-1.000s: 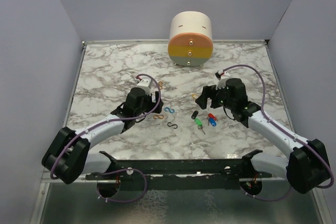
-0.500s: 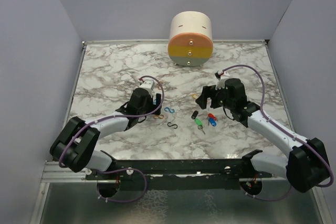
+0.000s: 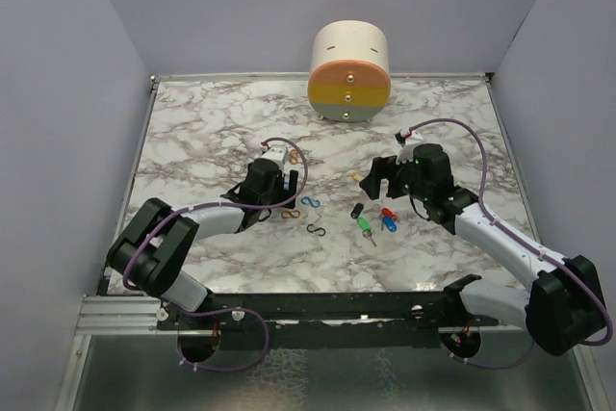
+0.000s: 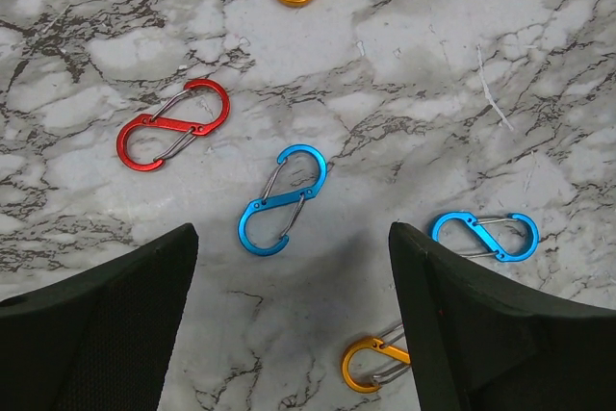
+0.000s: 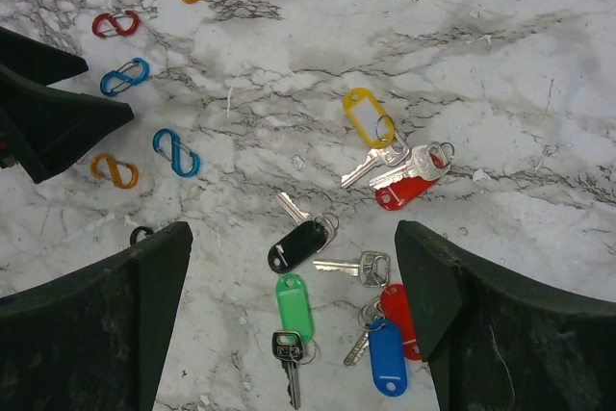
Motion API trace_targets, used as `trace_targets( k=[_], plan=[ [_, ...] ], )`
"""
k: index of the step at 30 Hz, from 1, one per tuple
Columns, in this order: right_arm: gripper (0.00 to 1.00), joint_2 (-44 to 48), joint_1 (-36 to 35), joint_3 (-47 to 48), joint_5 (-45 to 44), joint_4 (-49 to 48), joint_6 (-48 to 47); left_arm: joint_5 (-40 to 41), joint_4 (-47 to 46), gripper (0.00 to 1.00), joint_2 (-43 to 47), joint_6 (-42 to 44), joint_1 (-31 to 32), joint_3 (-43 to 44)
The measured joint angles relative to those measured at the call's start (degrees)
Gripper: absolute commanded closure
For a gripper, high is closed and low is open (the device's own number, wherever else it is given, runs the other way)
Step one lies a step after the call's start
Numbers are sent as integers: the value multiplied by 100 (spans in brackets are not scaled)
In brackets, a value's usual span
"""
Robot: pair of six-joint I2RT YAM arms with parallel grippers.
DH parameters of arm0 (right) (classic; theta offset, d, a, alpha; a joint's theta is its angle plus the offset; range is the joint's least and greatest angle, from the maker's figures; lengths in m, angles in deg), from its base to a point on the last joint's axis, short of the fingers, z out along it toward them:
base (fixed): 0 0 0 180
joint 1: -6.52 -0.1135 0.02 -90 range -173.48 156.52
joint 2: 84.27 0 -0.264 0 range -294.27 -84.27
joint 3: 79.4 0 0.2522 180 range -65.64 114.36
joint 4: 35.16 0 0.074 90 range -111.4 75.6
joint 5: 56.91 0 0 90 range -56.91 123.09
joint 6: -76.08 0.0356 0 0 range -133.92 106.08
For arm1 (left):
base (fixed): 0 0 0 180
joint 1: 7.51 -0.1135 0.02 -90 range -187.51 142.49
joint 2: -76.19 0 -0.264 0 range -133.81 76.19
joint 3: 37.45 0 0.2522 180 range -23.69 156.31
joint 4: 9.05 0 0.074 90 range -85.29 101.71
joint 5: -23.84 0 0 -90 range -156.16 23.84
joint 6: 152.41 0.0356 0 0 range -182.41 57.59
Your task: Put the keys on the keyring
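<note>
**Both Grippers Open, Each Staged Over Its Own Part Group**

The left gripper [image 4: 293, 228] hangs over the S-shaped clips on the marble table [image 3: 192, 132], jaws spread wide and empty. A blue clip [image 4: 282, 199] lies flat between the two fingers, untouched. This alignment suggests it is the intended pick. A red clip [image 4: 173, 125], a second blue clip [image 4: 484, 235] and an orange clip [image 4: 371, 365] lie near it, none touching another.

The right gripper [image 5: 294, 228] is likewise open and holds nothing. It hovers over the keys [image 5: 354, 267], which lie in a loose cluster on the table to the right of the clips. Their tags show yellow, red, black, green and blue. The black tag [image 5: 296, 246] sits closest to the midline of the jaws. No key is on any clip. The split staging probably lets one arm steady a clip while the other feeds a key onto it.
</note>
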Motion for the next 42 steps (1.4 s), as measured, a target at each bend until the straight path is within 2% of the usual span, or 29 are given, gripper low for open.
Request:
trace_targets(
  k=[10, 25, 36, 42],
  plan=[
    [12, 0, 0, -2, -15, 0, -15, -28, -129, 18, -348, 15, 0, 151],
    [12, 0, 0, -2, -26, -2, -17, -280, -219, 28, -372, -20, 0, 160],
    [12, 0, 0, -2, -42, -2, -17, -304, -223, 30, -372, -59, 0, 142],
    [12, 0, 0, -2, -44, -2, -17, -295, -223, 38, -376, -66, 0, 127]
  ],
)
